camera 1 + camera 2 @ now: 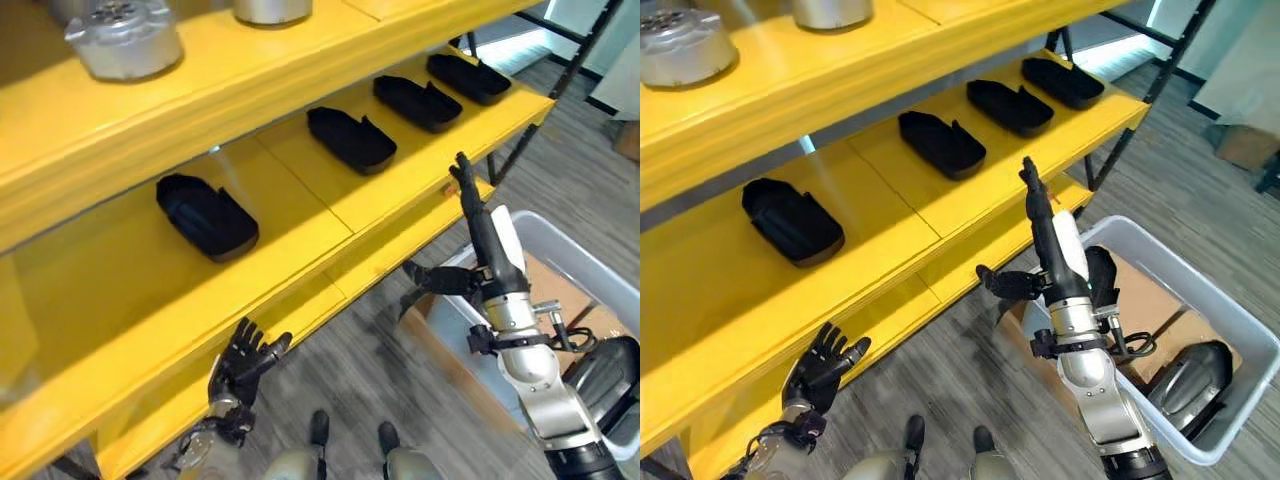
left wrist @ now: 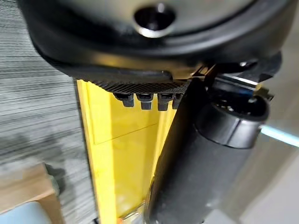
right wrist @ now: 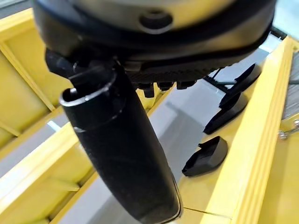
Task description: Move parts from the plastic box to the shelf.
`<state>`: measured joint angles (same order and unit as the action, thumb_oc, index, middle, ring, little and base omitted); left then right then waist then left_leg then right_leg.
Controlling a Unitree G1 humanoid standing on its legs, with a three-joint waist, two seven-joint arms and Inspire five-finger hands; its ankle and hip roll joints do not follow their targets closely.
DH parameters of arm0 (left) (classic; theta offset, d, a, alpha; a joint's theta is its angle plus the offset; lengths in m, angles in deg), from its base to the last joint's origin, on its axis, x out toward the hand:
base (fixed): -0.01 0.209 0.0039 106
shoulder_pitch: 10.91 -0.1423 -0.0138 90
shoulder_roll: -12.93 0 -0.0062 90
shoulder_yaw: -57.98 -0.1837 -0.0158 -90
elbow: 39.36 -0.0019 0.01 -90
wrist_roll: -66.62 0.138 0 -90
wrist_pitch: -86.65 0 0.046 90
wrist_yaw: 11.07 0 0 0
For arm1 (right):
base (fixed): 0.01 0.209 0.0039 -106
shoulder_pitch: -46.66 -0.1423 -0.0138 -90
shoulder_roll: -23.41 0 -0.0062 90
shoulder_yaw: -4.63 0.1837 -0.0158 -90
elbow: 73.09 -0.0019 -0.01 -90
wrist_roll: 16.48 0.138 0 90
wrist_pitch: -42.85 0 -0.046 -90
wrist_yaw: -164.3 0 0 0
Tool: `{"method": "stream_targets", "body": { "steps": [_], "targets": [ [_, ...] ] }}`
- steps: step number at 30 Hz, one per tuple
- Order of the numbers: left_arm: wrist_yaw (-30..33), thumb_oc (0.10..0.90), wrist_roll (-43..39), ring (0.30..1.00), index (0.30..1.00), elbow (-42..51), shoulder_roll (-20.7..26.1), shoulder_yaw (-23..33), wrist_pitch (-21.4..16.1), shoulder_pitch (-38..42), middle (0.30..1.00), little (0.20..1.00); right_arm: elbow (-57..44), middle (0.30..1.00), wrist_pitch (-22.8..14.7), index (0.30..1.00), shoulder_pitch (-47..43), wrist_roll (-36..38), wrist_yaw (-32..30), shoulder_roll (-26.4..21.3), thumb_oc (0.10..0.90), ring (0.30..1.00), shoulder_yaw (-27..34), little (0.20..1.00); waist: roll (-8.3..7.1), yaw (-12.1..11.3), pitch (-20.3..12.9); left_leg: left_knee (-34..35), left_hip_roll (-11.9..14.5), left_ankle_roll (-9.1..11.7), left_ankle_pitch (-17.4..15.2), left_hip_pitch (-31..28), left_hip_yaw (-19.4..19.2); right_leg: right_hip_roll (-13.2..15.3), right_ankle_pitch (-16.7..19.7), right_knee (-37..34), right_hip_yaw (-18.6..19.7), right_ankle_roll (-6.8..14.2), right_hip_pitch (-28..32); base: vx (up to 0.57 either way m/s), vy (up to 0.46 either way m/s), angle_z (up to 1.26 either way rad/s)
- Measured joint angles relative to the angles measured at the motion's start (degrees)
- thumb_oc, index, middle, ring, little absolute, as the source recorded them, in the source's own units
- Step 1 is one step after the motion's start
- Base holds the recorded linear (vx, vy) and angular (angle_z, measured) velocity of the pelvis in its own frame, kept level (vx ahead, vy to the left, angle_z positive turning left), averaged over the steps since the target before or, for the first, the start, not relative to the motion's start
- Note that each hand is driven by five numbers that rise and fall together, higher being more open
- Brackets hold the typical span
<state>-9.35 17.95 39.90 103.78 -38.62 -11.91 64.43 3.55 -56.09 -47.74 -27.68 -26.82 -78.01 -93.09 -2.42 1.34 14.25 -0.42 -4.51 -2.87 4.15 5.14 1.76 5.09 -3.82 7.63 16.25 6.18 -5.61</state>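
Several black moulded parts lie in a row on the yellow shelf's [image 1: 300,290] middle board: one at the left [image 1: 207,215], one in the middle [image 1: 350,138], and two more further right [image 1: 417,102] [image 1: 468,77]. My right hand [image 1: 482,232] stands upright in front of the shelf's edge, fingers straight and thumb spread, holding nothing. It is above the grey plastic box [image 1: 1205,292] on the floor at the lower right. A dark rounded part [image 1: 1190,385] lies in that box. My left hand [image 1: 245,362] hovers low by the bottom board, fingers spread and empty.
Two silver metal parts [image 1: 125,38] [image 1: 272,10] stand on the top board. A cardboard sheet [image 1: 1140,290] lies inside the box. Grey wood-plank floor stretches to the right of the shelf, with a dark frame leg [image 1: 1150,85] at its far end.
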Motion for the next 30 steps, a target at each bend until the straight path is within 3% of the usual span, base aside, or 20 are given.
{"method": "stream_targets", "body": {
  "steps": [3, 4, 5, 6, 8, 9, 10, 11, 13, 14, 15, 17, 21, 22, 25, 26, 27, 28, 29, 30],
  "targets": [
    [0.11, 0.900, 0.02, 1.000, 1.000, -0.15, -0.10, -0.34, 0.12, -0.52, 1.000, 1.000, -0.03, 1.000, 0.06, 1.000, 0.04, -0.09, 0.48, -0.07, 0.900, 1.000, -1.71, 1.000, 0.16, 0.50, -0.03, 1.23, -0.33, -0.42, 0.43, -1.15, -4.51, 0.90, 2.30, -2.64, 4.72, 2.39, 0.42, -0.02, 0.073, -0.86],
    [0.35, 0.900, 0.02, 1.000, 1.000, -0.43, 0.21, -0.34, 0.00, -0.21, 1.000, 1.000, 0.24, 1.000, 0.45, 1.000, -0.86, -0.54, 0.49, 0.43, 0.900, 1.000, -2.35, 1.000, 0.04, 1.03, 0.09, 1.64, 0.18, -0.59, 0.49, -1.41, -7.41, 0.59, 3.41, -2.20, 4.67, 2.77, -1.18, -0.10, 0.047, -1.02],
    [0.50, 0.900, 0.08, 1.000, 1.000, -0.49, 0.58, 0.00, -0.05, -0.24, 1.000, 1.000, 0.57, 1.000, 0.52, 1.000, -2.90, -0.99, 0.60, 0.85, 0.900, 1.000, -3.88, 1.000, 0.27, -0.65, 0.22, 2.69, 1.54, -1.25, 1.16, -1.82, -11.26, 0.27, 4.95, -1.27, 2.13, 2.46, -3.77, -0.10, -0.048, -1.37],
    [0.53, 0.900, 0.12, 1.000, 1.000, -0.52, 0.65, 0.35, -0.09, 0.34, 1.000, 1.000, 0.47, 1.000, 0.25, 1.000, -4.32, -1.39, 0.65, 0.73, 0.900, 1.000, -4.97, 1.000, 0.46, -1.52, 0.33, 3.00, 1.96, -1.47, 1.16, -1.85, -13.77, 1.65, 5.71, -1.75, -3.69, 1.38, -5.00, -0.09, -0.064, -1.33],
    [0.55, 0.900, 0.13, 1.000, 1.000, -0.22, -0.22, 0.64, -0.32, 2.07, 1.000, 1.000, 0.96, 1.000, 0.31, 1.000, -6.06, -2.09, 0.56, 0.93, 0.900, 1.000, -5.46, 1.000, 2.73, -2.20, 1.54, 2.74, 3.94, -1.74, 1.39, -2.22, -16.84, 7.95, 5.59, -1.50, -23.74, -1.22, -4.97, -0.02, -0.134, -0.89],
    [0.48, 0.900, 0.11, 1.000, 1.000, 1.14, -0.49, 1.45, -0.37, 2.13, 1.000, 1.000, 1.28, 1.000, 0.55, 1.000, -7.10, -2.11, 0.57, 0.93, 0.900, 1.000, -6.36, 1.000, 3.58, -3.14, 1.70, 2.81, 5.38, -1.52, 1.25, -2.29, -18.86, 11.43, 5.69, -0.34, -32.40, -1.02, -5.04, 0.05, -0.171, -1.20],
    [0.41, 0.900, 0.08, 1.000, 1.000, 2.80, -0.74, 2.77, -0.75, 2.10, 1.000, 1.000, 1.87, 1.000, 0.55, 1.000, -8.10, -2.14, 0.71, 0.90, 0.900, 1.000, -7.47, 1.000, 3.64, -4.29, 1.71, 2.47, 6.67, -0.31, 0.45, -2.58, -21.06, 14.92, 6.28, 0.48, -38.13, -0.08, -5.05, 0.07, -0.186, -1.20],
    [0.33, 0.900, 0.00, 1.000, 1.000, 3.00, -0.72, 3.70, -1.13, 1.85, 1.000, 1.000, 2.04, 1.000, 0.54, 1.000, -8.31, -2.18, 0.80, 0.89, 0.900, 1.000, -8.18, 1.000, 3.39, -5.03, 1.65, 1.17, 7.34, 0.78, -0.42, -2.71, -21.80, 17.68, 7.96, -0.11, -39.62, 1.89, -3.34, 0.09, -0.201, -0.98],
    [0.23, 0.900, -0.01, 1.000, 1.000, 2.99, 0.24, 4.57, -1.35, 2.41, 1.000, 1.000, 2.04, 1.000, 0.50, 1.000, -8.10, -2.19, 0.81, 0.84, 0.900, 1.000, -8.38, 1.000, 1.78, -4.47, 1.53, 1.13, 7.58, 2.63, -0.04, -3.56, -21.45, 19.15, 10.48, -4.90, -36.50, 4.28, 1.59, 0.15, -0.234, -0.15],
    [0.04, 0.900, 0.02, 1.000, 1.000, 2.31, 1.64, 5.07, -1.57, 3.22, 1.000, 1.000, 2.07, 1.000, 0.60, 1.000, -7.57, -2.22, 0.87, 0.34, 0.900, 1.000, -8.13, 1.000, -0.81, -3.95, 1.49, 1.84, 8.36, 4.93, 1.19, -3.83, -20.40, 15.70, 9.91, -7.36, -33.20, 5.84, 4.92, 0.20, -0.247, 0.10],
    [0.34, 0.900, -0.07, 1.000, 1.000, 2.08, 0.83, 5.08, -1.27, 3.08, 1.000, 1.000, 2.19, 1.000, 0.81, 1.000, -7.59, -2.23, 1.15, -0.18, 0.900, 1.000, -8.22, 1.000, 0.33, -4.19, 1.34, 2.60, 9.94, 5.63, 2.07, -3.95, -19.87, 13.36, 10.36, -7.34, -33.27, 5.44, 4.72, 0.18, -0.252, -0.06],
    [0.14, 0.900, -0.04, 1.000, 1.000, 2.97, -1.84, 3.33, -1.10, 0.23, 1.000, 1.000, 2.18, 1.000, 0.84, 1.000, -6.12, -2.22, 1.20, -2.29, 0.900, 1.000, -7.39, 1.000, 1.82, -1.45, 0.87, 3.71, 14.79, 6.86, 3.93, -4.40, -17.19, 8.04, 8.87, -7.11, -33.74, 2.92, 4.65, 0.13, -0.255, -0.29],
    [0.08, 0.900, -0.02, 1.000, 1.000, 2.66, -2.31, -1.63, -0.23, 3.60, 1.000, 1.000, 2.19, 1.000, 0.87, 1.000, -2.95, -2.08, 0.89, -4.11, 0.900, 1.000, -3.30, 1.000, 2.02, 1.83, 0.91, -0.52, 17.76, 7.29, 4.35, -1.56, -16.82, 5.87, 5.78, -3.30, -33.28, 1.15, 2.10, 0.07, -0.291, -0.06],
    [0.09, 0.900, -0.03, 1.000, 1.000, 2.15, -2.11, -2.26, -0.35, 5.54, 1.000, 1.000, 2.51, 1.000, 0.60, 1.000, -2.11, -1.63, 0.52, -3.84, 0.900, 1.000, -2.70, 1.000, 2.17, 1.67, 1.07, -5.29, 18.99, 9.06, 4.38, 1.63, -15.82, 5.59, 3.15, 0.94, -33.37, -0.94, -0.34, 0.04, -0.315, 0.32],
    [0.15, 0.900, -0.03, 1.000, 1.000, 1.97, -1.90, -2.10, -0.32, 8.74, 1.000, 1.000, 2.59, 1.000, 1.14, 1.000, -0.60, 0.12, 0.90, -2.36, 0.900, 1.000, -3.74, 1.000, 0.75, -0.63, 1.45, -15.48, 19.14, 11.54, 8.59, 7.45, -5.39, 4.64, 0.69, 3.43, -31.27, -3.27, -1.99, 0.12, -0.117, -0.12],
    [0.11, 0.900, -0.02, 1.000, 1.000, 2.06, -2.06, -2.14, -0.50, 8.21, 1.000, 1.000, 1.99, 1.000, 0.83, 1.000, -0.03, 0.19, 0.88, -2.29, 0.900, 1.000, -3.97, 1.000, 0.01, -1.50, 2.00, -19.60, 18.67, 10.90, 9.27, 10.30, -1.35, 4.81, 0.92, 2.23, -30.25, -3.92, -0.87, 0.23, 0.055, -0.38],
    [0.08, 0.900, -0.02, 1.000, 1.000, 2.06, -2.09, -2.21, -0.51, 7.72, 1.000, 1.000, 1.74, 1.000, 0.57, 1.000, 0.14, 0.20, 0.72, -2.27, 0.900, 1.000, -3.89, 1.000, -0.10, -1.39, 2.06, -20.08, 17.88, 10.58, 7.58, 11.19, -1.03, 4.99, 0.73, 2.16, -30.17, -4.22, -0.89, 0.28, 0.146, -0.47],
    [0.05, 0.900, 0.00, 1.000, 1.000, 1.75, -2.07, -2.29, -0.39, 6.21, 1.000, 1.000, 1.59, 1.000, 0.52, 1.000, -0.28, 0.23, 0.52, -2.36, 0.900, 1.000, -3.37, 1.000, -0.49, -1.47, 2.66, -7.59, 14.70, 8.99, 1.43, 11.86, -1.47, 5.00, 0.93, 0.56, -28.54, -4.72, -1.84, 0.48, 0.317, -0.60],
    [0.10, 0.900, 0.02, 1.000, 1.000, 0.97, -2.08, -2.29, -0.24, 5.20, 1.000, 1.000, 2.12, 1.000, 0.55, 1.000, -0.47, 0.25, 0.17, -1.96, 0.900, 1.000, -3.46, 1.000, -0.43, -2.12, 4.48, 3.01, 13.53, 8.64, 1.13, 11.83, 1.77, 4.06, 1.95, -1.15, -26.26, -4.56, -0.84, 0.54, 0.416, -0.78],
    [0.07, 0.900, 0.09, 1.000, 1.000, 0.47, -2.04, -2.30, -0.24, 3.90, 1.000, 1.000, 2.36, 1.000, 0.54, 1.000, -0.57, 0.65, -0.31, -2.11, 0.900, 1.000, -5.18, 1.000, -0.41, -2.51, 5.29, 4.98, 12.97, 9.65, 0.35, 12.64, 5.04, 2.98, 4.56, -3.27, -24.62, -2.61, 0.68, 0.58, 0.484, -0.88]
  ]
}}
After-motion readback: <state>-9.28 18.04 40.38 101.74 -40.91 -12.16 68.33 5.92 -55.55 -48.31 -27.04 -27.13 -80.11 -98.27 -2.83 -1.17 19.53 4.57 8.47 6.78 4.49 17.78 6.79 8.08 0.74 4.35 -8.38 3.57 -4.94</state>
